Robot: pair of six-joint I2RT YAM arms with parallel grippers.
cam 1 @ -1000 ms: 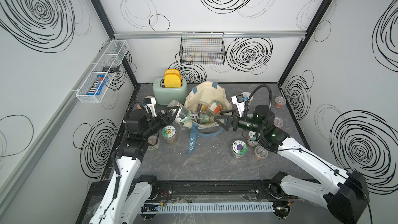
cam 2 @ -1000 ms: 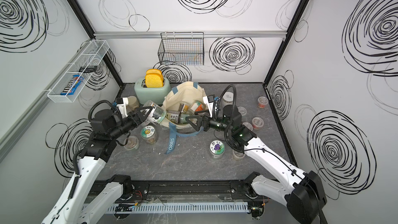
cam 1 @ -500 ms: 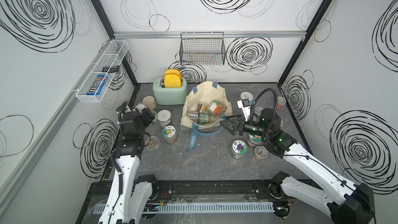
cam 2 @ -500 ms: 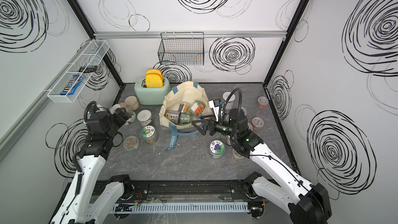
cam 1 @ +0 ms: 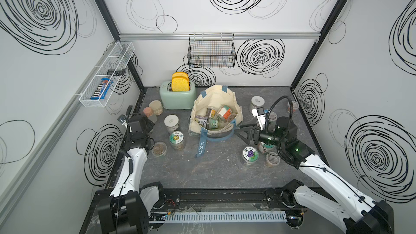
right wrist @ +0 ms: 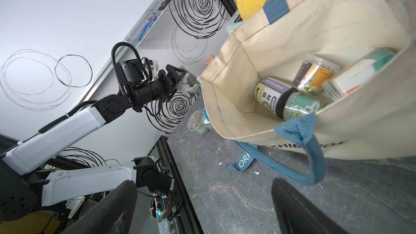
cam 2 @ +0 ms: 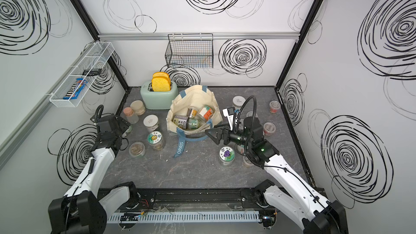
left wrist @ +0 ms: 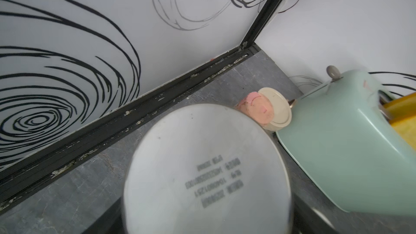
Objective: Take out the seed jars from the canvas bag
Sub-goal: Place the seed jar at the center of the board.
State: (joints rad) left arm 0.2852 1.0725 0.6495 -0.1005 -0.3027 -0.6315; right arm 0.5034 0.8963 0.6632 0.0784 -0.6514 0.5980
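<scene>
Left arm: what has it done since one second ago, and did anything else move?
The left gripper carried a seed jar from the mouth of the canvas bag out to the left and still grips it. The right gripper, open, drew back slightly. Bag, toaster and standing jars stayed in place.

Print on the seed jar point(left wrist: 207, 172) is blurred; its rim cropped.
</scene>
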